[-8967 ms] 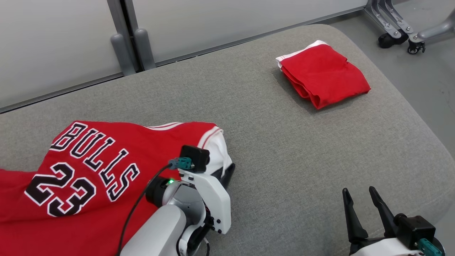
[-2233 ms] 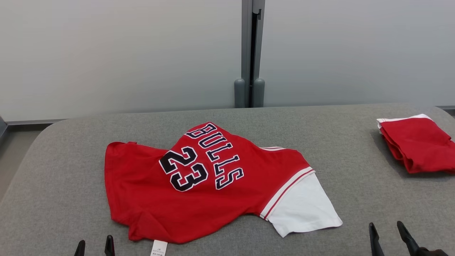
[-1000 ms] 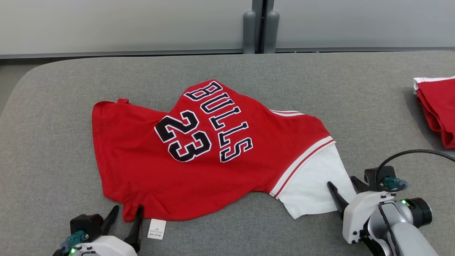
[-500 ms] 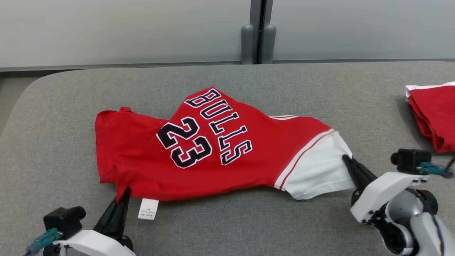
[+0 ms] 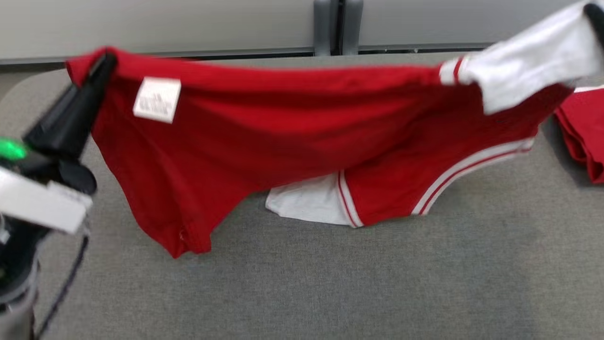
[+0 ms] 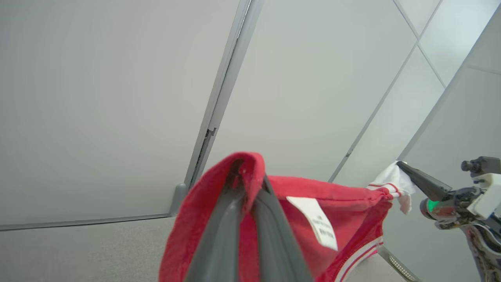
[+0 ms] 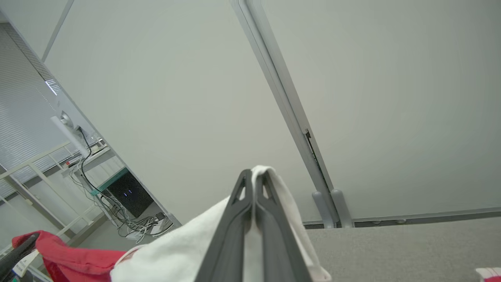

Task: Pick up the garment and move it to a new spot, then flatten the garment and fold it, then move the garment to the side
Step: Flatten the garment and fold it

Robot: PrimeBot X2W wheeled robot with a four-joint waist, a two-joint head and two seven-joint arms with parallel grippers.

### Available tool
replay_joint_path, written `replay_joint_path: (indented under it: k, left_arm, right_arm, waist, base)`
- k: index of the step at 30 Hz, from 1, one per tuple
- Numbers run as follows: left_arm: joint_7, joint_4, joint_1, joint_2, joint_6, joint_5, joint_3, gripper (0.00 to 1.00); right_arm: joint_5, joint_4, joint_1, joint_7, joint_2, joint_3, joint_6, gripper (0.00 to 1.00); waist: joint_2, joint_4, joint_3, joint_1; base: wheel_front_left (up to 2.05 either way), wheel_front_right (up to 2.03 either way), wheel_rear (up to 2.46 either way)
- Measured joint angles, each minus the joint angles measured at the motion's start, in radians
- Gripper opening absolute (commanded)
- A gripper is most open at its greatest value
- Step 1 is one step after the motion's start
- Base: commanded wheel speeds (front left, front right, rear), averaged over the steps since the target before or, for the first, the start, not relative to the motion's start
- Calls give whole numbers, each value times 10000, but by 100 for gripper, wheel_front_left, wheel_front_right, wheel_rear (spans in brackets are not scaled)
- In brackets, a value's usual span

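Both hands are clamped on the shirt (image 5: 283, 132).
- left hand (image 5: 106, 62): fingers together on the red corner next to the label (image 5: 157, 99). In the left wrist view the cloth is draped over the fingertips.
- right hand (image 5: 595, 14): fingers together on the white sleeve (image 5: 528, 66), at the top right edge of the head view. The right wrist view shows white cloth pinched between the two fingers.

The shirt hangs between the hands above the grey table (image 5: 330, 283). Its top edge is nearly straight and the body sags. It is not fully clear of the table: the other white sleeve (image 5: 306, 205) and the striped trim beside it lie on the surface. The head view is blurred, so this is probably mid-carry. Flattening and folding have not started.

Risks from here:
- Both grips are thin edge pinches. Spreading the hands further loads them, and the sleeve side looks likeliest to slip out.
- The trailing sleeve drags on the fabric-covered table. It could catch and roll under, so the shirt lands bunched.
- Uneven hand height or speed would set the shirt down skewed and make flattening harder.
- The folded red pile (image 5: 585, 141) is near the right hand's side. A swing to the right could knock it or drop the shirt on top of it.
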Motion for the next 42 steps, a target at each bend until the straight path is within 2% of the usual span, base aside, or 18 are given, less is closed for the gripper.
replay_joint_path:
  k: [4, 6, 9, 13, 14, 17, 20, 24, 27, 30, 36, 42]
  left_arm:
    - [773, 2010, -3375, 221, 268, -86, -357, 0]
    - [819, 3411, -4992, 71, 341, 90, -633, 0]
    - [596, 5582, -7193, -75, 224, 738, -1089, 0]
    - [-727, 8065, -9646, -343, -6, 1682, -1304, 0]
    - [-1266, 8562, -10247, -454, 0, 1852, -1229, 0]
    - [-2652, 9645, -11605, -662, -351, 2220, -1204, 0]
    - [-3703, 10715, -11852, -769, -786, 2520, -1346, 0]
    - [-4462, 11681, -11296, -867, -1212, 2629, -1937, 0]
    - [-4955, 12019, -10004, -945, -1271, 2441, -2539, 0]
    - [-5440, 11511, -8275, -957, -1304, 1682, -3219, 0]
    - [-6178, 10050, -4395, -236, -1306, 468, -4316, 0]
    - [-6826, 8675, -245, 261, -1210, -17, -4299, 0]
  right_arm:
    - [-1371, 1388, -2967, 596, 504, -508, 0, 0]
    - [-2098, 2401, -4512, 500, 823, -736, 0, 0]
    - [-3350, 4042, -6555, -238, 1072, -966, 0, 0]
    - [-4157, 6048, -8831, -1944, 1250, -1066, 0, 0]
    - [-4144, 6514, -9374, -2353, 1233, -911, 0, 0]
    - [-3722, 7636, -10652, -3195, 1227, -249, 0, 0]
    - [-3427, 8458, -10798, -3904, 1243, 322, 0, 0]
    - [-2938, 8598, -9690, -4391, 1214, 1030, -2, 0]
    - [-2272, 8094, -7647, -4684, 1208, 1513, -2, 0]
    - [-1409, 7198, -5219, -4978, 947, 1797, -2, 0]
    - [19, 4780, -393, -5229, 493, 2332, 0, 0]
    - [965, 3195, 4017, -5125, 468, 2491, 0, 0]
  waist:
    - [0, 31, 921, 0]
    - [0, 57, 1414, 0]
    - [0, 101, 2099, 0]
    - [0, 118, 2836, 1]
    - [-1, 112, 3004, 1]
    - [0, 92, 3512, 1]
    - [0, 57, 3917, 1]
    - [0, -5, 4124, 1]
    - [0, 27, 4028, 2]
    - [0, 22, 3677, 2]
    - [0, 54, 2784, 1]
    - [-1, -10, 1194, 1]
  base:
    - [0, 0, 0]
    - [0, 0, 0]
    - [0, 0, 0]
    - [0, 0, 0]
    - [0, 0, 0]
    - [0, 0, 0]
    - [0, 0, 0]
    - [0, 0, 0]
    - [0, 0, 0]
    - [0, 0, 0]
    - [0, 0, 0]
    - [0, 0, 0]
